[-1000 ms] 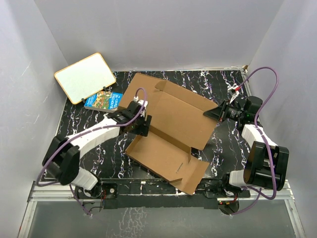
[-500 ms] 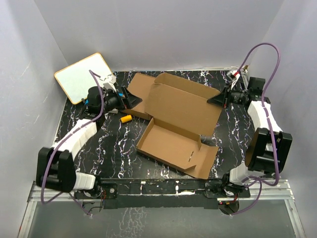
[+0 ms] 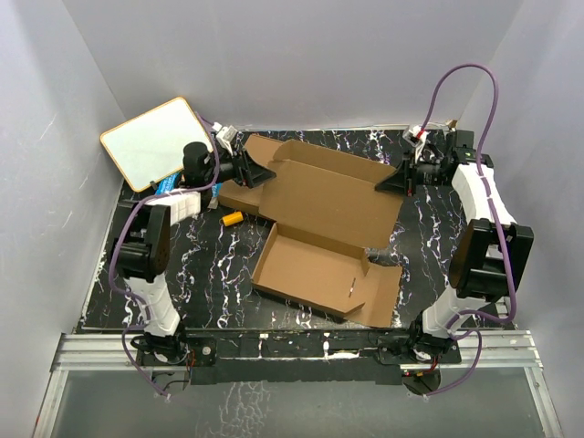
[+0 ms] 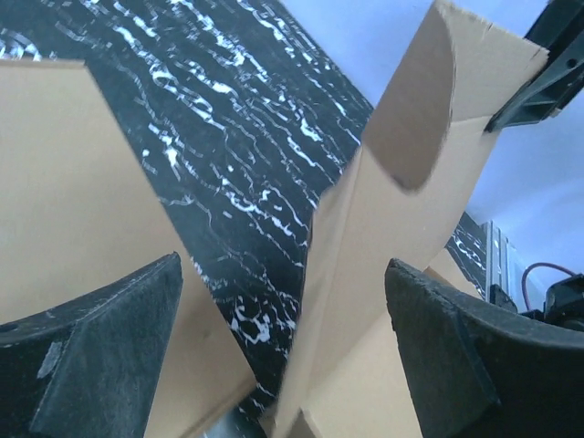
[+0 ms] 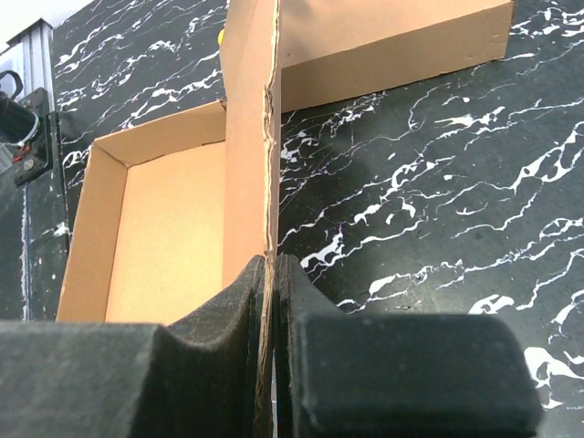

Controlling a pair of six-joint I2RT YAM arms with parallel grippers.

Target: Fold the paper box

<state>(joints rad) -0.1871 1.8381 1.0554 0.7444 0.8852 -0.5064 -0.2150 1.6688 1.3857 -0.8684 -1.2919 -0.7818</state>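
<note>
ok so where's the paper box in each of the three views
top external: the paper box sits mid-table, lid panel spread at the back, tray in front.
left wrist: its flap stands between the open left end effector's pads.
right wrist: a lid edge runs up the centre, pinched in the right end effector, tray at left.
shared landmark: the black marbled table top.

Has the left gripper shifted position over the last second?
Yes. In the top view the left gripper has left the middle of the paper box and gone farther back, closer to the whiteboard. Its jaws stand open around the box's far left flap.
</note>
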